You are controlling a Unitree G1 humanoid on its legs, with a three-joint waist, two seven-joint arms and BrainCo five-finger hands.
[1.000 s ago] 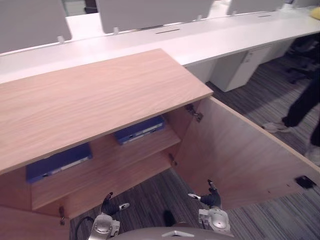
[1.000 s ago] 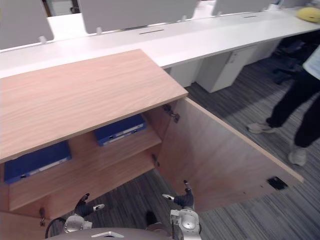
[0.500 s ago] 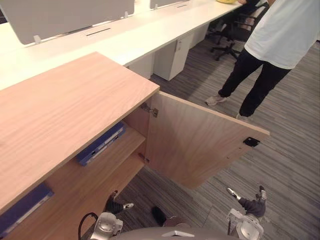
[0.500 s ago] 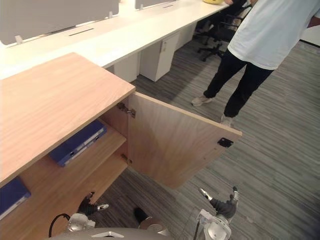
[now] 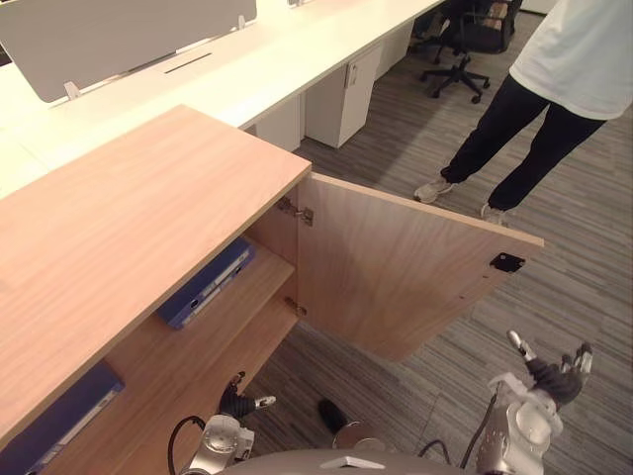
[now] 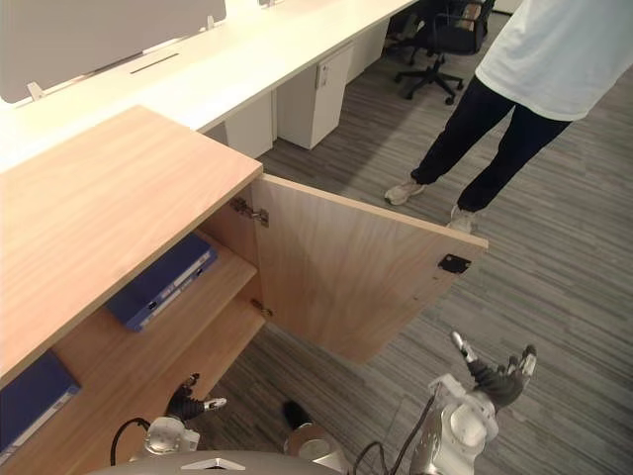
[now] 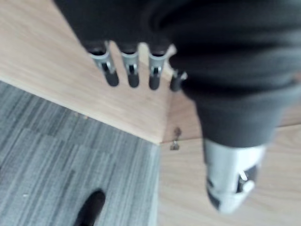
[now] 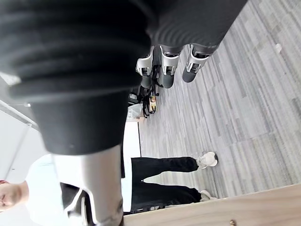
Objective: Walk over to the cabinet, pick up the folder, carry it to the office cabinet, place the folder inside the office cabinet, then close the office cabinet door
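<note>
Two blue folders (image 5: 206, 284) inside cabinet (image 5: 148, 198) — one door (image 5: 396, 267) open

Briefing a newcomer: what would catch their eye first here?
The light wooden cabinet at the robot's left, its door swung wide open, with two flat blue folders lying on the upper shelf. Beyond the door, a person in a white shirt and dark trousers stands on the striped grey carpet.

Bright even light; white desk (image 5: 297, 61) glares, cabinet (image 5: 148, 208) interior lies shaded.
</note>
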